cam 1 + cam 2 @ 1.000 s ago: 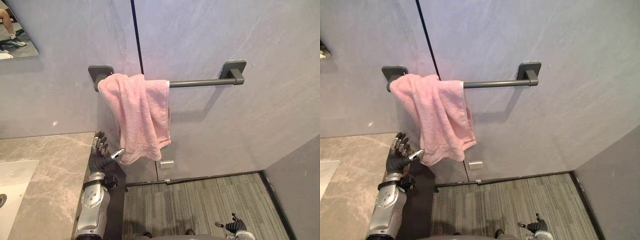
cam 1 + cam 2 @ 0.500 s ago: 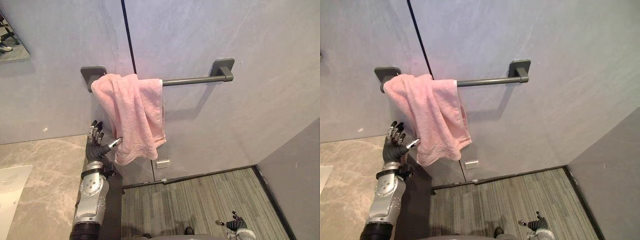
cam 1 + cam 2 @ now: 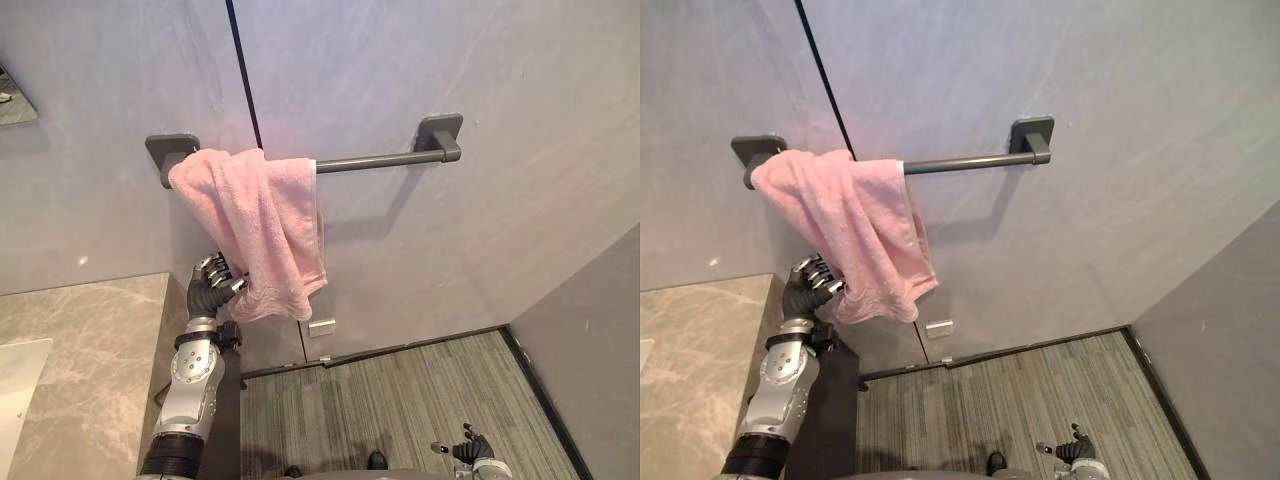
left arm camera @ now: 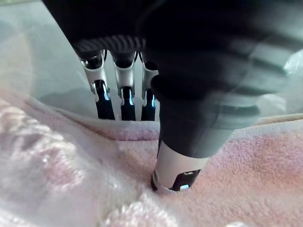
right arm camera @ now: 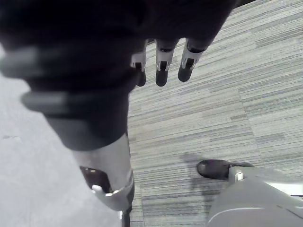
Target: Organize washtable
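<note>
A pink towel hangs bunched over the left end of a grey wall bar. My left hand is raised to the towel's lower left edge, fingers curled onto the cloth. In the left wrist view the thumb presses into the pink towel while the fingers sit behind its fold, pinching it. My right hand hangs low over the floor, and its fingers are straight and hold nothing.
A marble countertop with a white basin lies at the lower left, right beside my left arm. A mirror corner shows at upper left. A small wall plate sits under the towel, above the striped carpet.
The camera has shifted, moving the whole scene left with a slight tilt. My left hand went from straight fingers beside the towel to fingers curled on its lower edge. The right hand stays low.
</note>
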{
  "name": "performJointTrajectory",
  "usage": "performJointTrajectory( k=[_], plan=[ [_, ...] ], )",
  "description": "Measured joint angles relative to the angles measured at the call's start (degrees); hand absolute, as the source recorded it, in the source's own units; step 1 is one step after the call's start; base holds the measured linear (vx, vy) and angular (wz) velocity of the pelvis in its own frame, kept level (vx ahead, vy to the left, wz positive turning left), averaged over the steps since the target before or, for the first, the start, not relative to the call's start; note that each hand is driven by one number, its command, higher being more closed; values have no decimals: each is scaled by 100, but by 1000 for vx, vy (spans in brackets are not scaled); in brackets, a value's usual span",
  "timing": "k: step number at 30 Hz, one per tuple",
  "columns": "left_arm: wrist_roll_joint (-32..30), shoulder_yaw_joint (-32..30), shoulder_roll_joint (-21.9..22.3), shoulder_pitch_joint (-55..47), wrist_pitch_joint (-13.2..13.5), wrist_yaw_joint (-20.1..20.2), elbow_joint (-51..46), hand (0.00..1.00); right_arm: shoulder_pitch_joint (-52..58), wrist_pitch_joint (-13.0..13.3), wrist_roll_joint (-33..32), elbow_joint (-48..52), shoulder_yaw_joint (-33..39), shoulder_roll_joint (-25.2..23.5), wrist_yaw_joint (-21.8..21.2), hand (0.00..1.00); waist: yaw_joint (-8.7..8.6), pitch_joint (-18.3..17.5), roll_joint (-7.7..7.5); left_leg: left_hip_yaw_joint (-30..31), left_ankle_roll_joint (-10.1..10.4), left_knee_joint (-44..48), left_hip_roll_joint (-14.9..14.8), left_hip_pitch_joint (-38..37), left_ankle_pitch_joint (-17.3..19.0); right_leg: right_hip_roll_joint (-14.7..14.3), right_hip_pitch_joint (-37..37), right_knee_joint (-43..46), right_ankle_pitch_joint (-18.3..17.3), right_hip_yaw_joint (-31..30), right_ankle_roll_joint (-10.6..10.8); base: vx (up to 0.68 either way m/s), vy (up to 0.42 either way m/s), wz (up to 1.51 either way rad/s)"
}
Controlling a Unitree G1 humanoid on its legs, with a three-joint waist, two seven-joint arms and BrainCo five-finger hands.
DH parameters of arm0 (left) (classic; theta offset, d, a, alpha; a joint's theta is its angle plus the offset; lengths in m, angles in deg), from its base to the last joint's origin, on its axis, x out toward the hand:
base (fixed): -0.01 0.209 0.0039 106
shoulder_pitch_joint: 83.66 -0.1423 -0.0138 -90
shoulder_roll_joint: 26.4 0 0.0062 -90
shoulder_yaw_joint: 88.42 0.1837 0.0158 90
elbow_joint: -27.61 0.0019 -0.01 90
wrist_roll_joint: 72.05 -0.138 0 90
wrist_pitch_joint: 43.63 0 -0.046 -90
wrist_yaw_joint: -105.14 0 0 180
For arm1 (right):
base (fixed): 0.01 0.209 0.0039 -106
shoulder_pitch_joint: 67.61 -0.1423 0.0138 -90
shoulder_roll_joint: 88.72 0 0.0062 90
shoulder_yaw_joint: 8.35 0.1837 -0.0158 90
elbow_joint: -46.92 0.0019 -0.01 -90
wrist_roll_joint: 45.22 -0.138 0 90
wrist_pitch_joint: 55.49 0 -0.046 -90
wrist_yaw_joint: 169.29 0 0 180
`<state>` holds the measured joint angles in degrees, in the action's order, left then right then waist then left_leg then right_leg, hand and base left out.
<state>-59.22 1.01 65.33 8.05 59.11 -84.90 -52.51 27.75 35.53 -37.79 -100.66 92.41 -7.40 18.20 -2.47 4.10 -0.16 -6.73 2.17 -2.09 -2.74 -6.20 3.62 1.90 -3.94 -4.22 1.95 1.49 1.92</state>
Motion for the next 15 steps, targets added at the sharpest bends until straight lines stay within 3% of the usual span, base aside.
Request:
performJointTrajectory(
  k=[7,15],
  plan=[
    [1,19,-1,4,1,2,52,100,7,18,-8,90,-14,0,-6,0,-13,-1,2,1,-1,6,2,-14,0,4,-4,1,25,-6,-11,-41,-16,-2],
    [6,-155,-3,-30,5,3,-16,100,189,202,-272,2260,-427,77,-4,0,-31,0,-2,-89,-15,3,7,-9,-21,4,94,-12,107,-117,4,-70,-16,-8]
  ],
)
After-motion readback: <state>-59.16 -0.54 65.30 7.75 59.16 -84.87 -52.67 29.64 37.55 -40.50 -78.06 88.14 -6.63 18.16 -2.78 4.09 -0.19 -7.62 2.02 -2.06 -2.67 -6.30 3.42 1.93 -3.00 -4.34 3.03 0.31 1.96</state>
